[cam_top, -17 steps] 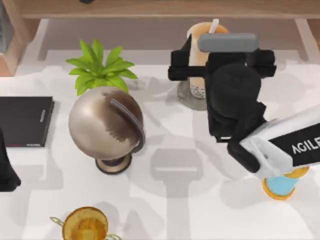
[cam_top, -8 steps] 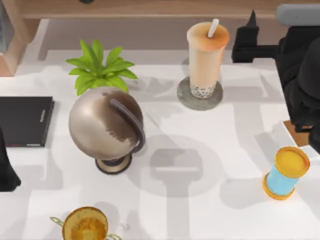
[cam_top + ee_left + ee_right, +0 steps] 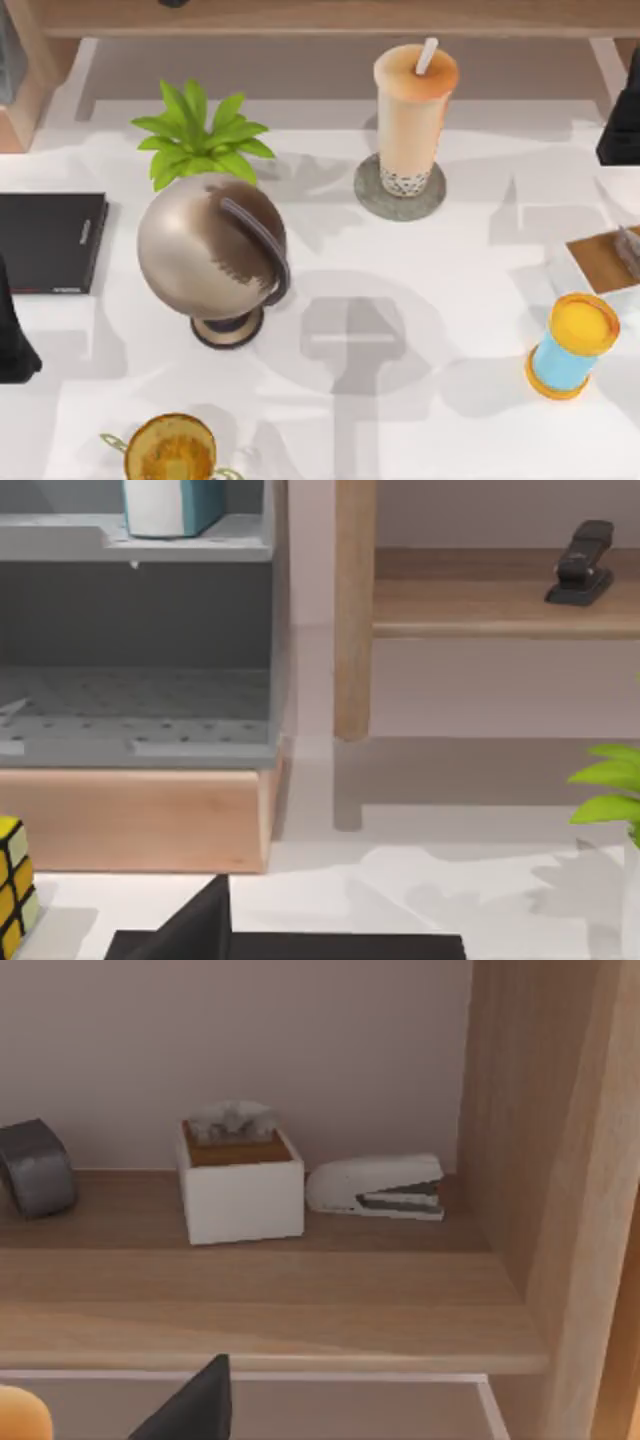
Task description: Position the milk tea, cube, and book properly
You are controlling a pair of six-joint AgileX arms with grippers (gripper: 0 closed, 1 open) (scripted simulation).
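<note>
1. Milk tea (image 3: 415, 110): stands upright on a grey coaster (image 3: 372, 203) toward the counter's (image 3: 400, 420) far edge, right of centre. Nothing touches it. I judge this item settled.
2. Book (image 3: 170, 505): the light-blue book stands on the grey upper shelf (image 3: 130, 550) of the shelf unit, as the left wrist view shows. Whether that is its proper place I cannot confirm.
3. Cube (image 3: 12, 880): a yellow-faced puzzle cube rests on the counter, in front of the shelf unit's wooden base and near the black slab (image 3: 50, 242). I judge it the item still open.
4. Left claw (image 3: 205, 925): at the counter's left edge, beside the black slab and facing the shelf unit. I cannot tell whether it is apart or together. It holds nothing that I can see.
5. Right claw (image 3: 195, 1405): off the counter's right edge, facing a wooden shelf with a tissue box (image 3: 240, 1175) and a white stapler (image 3: 375, 1188). State cannot be told.
6. Step in hand, by my judgement: between items, with the cube due next.
7. Next move calls for my left claw to turn toward the cube, spread wide, come down square on its sides and avoid the slab.
</note>
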